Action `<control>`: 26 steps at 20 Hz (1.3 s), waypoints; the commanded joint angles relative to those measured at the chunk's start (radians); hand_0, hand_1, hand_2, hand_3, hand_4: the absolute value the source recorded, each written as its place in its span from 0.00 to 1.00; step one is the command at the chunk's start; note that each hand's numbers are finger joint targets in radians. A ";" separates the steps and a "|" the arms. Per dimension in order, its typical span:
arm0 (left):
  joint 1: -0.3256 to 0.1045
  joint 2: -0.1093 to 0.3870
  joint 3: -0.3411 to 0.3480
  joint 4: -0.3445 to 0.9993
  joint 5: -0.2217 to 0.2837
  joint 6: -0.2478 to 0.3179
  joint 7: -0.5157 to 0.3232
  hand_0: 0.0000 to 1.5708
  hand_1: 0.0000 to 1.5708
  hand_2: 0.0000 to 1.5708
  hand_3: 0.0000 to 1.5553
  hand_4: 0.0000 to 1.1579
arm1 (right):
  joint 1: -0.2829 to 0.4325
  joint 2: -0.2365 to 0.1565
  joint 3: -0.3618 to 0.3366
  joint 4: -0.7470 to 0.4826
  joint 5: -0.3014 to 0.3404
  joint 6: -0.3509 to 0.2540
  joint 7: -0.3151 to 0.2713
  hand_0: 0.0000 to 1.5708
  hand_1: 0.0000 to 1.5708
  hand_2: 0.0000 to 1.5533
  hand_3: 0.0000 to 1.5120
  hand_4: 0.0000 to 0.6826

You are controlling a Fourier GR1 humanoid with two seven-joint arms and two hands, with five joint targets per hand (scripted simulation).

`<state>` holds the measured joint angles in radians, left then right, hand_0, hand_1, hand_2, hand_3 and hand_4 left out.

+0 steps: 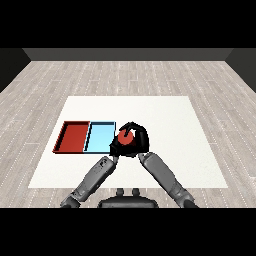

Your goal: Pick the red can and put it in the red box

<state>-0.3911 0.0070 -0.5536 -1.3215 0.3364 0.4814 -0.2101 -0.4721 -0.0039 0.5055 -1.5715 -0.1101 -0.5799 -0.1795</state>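
One red can (125, 137) sits just right of the light blue tray (99, 137), the right hand (139, 140) curled round it. One red tray (73, 136) (leftmost) adjoins the blue; the left hand (114, 148) is too hidden to judge its fingers.

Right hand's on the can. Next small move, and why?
Probably lift the red can and carry it left. The right hand is curled round it just right of the blue tray, and the red tray lies beyond the blue one, so the can must cross over the blue tray's rim.
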 commanded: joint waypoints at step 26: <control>0.006 -0.007 0.011 -0.052 -0.056 0.060 0.014 1.00 1.00 1.00 0.96 0.98 | 0.060 -0.005 -0.091 -0.002 0.121 0.082 0.089 0.00 0.00 0.00 0.00 0.00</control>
<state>-0.3936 0.0027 -0.5424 -1.3165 0.3029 0.5285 -0.2187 -0.4514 -0.0054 0.4611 -1.5667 0.0055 -0.5450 -0.0782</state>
